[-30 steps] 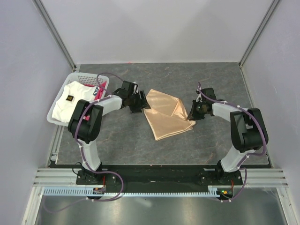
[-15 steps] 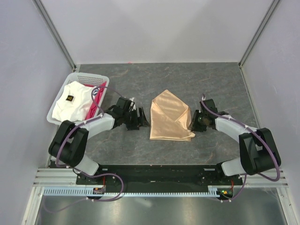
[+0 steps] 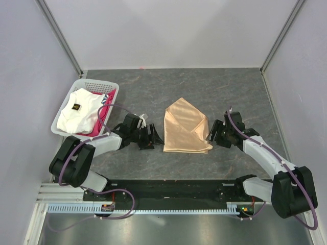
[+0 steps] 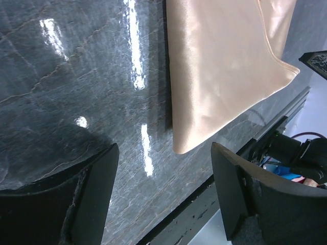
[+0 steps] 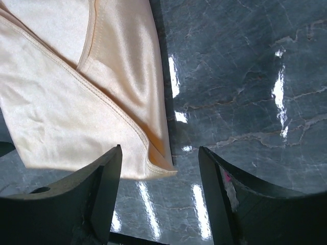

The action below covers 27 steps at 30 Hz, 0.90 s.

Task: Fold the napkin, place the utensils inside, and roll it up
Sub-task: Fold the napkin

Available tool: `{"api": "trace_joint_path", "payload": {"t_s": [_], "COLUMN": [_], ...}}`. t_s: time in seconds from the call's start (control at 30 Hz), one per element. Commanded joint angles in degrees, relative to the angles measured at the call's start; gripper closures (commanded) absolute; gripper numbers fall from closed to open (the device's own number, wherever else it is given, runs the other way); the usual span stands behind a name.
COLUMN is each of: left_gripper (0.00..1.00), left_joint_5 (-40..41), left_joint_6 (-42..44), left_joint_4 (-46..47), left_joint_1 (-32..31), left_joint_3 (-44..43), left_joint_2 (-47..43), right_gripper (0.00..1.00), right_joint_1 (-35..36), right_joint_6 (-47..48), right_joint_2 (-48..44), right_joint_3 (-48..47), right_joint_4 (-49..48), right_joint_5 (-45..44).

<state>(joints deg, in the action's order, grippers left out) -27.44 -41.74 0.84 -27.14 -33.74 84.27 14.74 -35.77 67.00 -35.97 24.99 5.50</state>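
The napkin [image 3: 185, 126] is a shiny peach-tan cloth lying folded on the dark table, pointed at the far end and straight along its near edge. My left gripper [image 3: 156, 138] stands open just left of its near left corner, not touching it. In the left wrist view the napkin [image 4: 225, 66] lies ahead of the open gripper [image 4: 163, 148], with bare table between the fingers. My right gripper [image 3: 213, 133] is open at the near right corner. In the right wrist view that corner of the napkin [image 5: 61, 112] lies loose between the fingers of the gripper [image 5: 159, 149]. The utensils are out of view.
A white basket [image 3: 97, 82] at the far left holds a white cloth [image 3: 76, 109] and a pink-red cloth [image 3: 104, 109]. The grey marbled table [image 3: 204, 87] is walled on three sides. A black rail [image 3: 173, 186] runs along its near edge.
The napkin stayed lying folded on the table. The right gripper opened and let its corner go. Both grippers drew back toward the near edge.
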Motion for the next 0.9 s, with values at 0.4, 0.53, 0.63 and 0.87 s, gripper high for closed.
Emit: {"api": "trace_joint_path", "payload": {"t_s": [0.4, 0.53, 0.63, 0.87], "left_gripper": [0.2, 0.21, 0.21, 0.23], "left_joint_5": [-2.3, -2.7, -3.1, -4.5], "left_joint_6": [-2.1, -2.1, -2.1, -3.1], "left_joint_4": [3.6, 3.7, 4.3, 6.2], "left_joint_1": [-0.2, -0.2, -0.2, -0.3], "left_joint_3": [0.1, -0.2, 0.0, 0.3], "left_joint_2": [2.3, 2.7, 3.1, 4.6], "right_gripper": [0.46, 0.52, 0.57, 0.69], "right_joint_1": [0.1, 0.3, 0.3, 1.9], "right_joint_6": [-3.7, -3.7, -4.1, -5.7], "right_joint_2": [-3.1, -2.3, -2.3, -1.4], "right_joint_3": [4.4, 4.8, 5.2, 6.2], "right_joint_4": [0.7, 0.0, -0.6, -3.3], "right_joint_5": [2.2, 2.6, 3.0, 4.0]}}
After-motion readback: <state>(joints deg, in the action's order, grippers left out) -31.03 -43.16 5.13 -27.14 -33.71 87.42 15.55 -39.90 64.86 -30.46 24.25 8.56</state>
